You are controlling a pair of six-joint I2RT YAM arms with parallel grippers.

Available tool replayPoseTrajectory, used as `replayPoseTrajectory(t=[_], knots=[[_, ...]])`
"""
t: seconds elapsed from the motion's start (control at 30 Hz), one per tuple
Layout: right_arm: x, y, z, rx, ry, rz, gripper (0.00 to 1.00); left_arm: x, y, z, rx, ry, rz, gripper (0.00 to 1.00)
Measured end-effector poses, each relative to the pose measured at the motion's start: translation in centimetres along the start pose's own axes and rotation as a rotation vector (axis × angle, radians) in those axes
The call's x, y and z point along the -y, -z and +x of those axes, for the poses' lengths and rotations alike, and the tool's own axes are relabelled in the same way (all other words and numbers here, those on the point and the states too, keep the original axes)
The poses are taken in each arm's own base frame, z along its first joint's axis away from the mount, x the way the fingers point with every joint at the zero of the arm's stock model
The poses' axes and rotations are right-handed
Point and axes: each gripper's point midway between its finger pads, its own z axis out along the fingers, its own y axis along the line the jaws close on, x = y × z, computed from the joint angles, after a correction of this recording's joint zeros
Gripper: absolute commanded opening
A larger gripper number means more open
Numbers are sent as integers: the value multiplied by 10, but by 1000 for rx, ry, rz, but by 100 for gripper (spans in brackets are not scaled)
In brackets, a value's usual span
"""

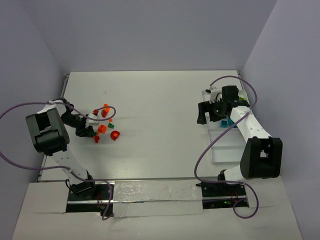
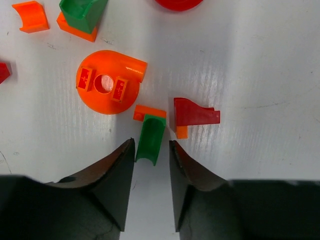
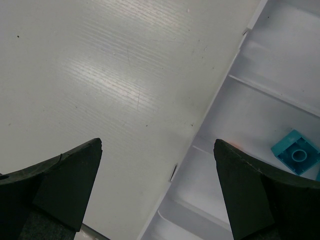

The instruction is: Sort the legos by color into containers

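In the left wrist view a dark green curved lego (image 2: 151,137) lies on the table with a small orange lego (image 2: 150,111) at its far end. My left gripper (image 2: 151,142) is narrowly open, its tips on either side of the green lego's near end, a thin gap on the right. A red lego (image 2: 194,112) and a round orange lego (image 2: 107,82) lie close by. From above, my left gripper (image 1: 91,131) is at the lego pile (image 1: 103,122). My right gripper (image 3: 158,144) is wide open and empty over the left rim of the white tray (image 3: 260,115), which holds a teal lego (image 3: 296,151).
More legos lie beyond the left fingers: a green one on orange (image 2: 82,12), an orange curved one (image 2: 31,15), a red one at the top edge (image 2: 177,4). The tray (image 1: 227,145) lies along the table's right side under my right arm (image 1: 210,114).
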Motion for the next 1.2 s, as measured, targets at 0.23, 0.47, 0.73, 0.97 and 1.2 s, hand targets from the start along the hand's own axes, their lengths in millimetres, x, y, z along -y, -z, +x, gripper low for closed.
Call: replayPoseTrajectory(t=[0.23, 0.47, 0.73, 0.97, 1.2], knots=[[1, 0, 0, -3, -1, 4, 100, 8, -8, 1, 10, 11, 8, 23], [0, 0, 0, -2, 0, 4, 100, 13, -7, -1, 9, 26, 1, 6], [-22, 10, -11, 57, 39, -51, 99, -20, 41, -65, 104, 38, -152, 0], [-57, 35, -30, 172, 56, -184, 95, -11, 56, -210, 416, 129, -178, 0], [-89, 52, -45, 219, 20, -349, 84, 47, 29, -319, 651, 298, 11, 0]])
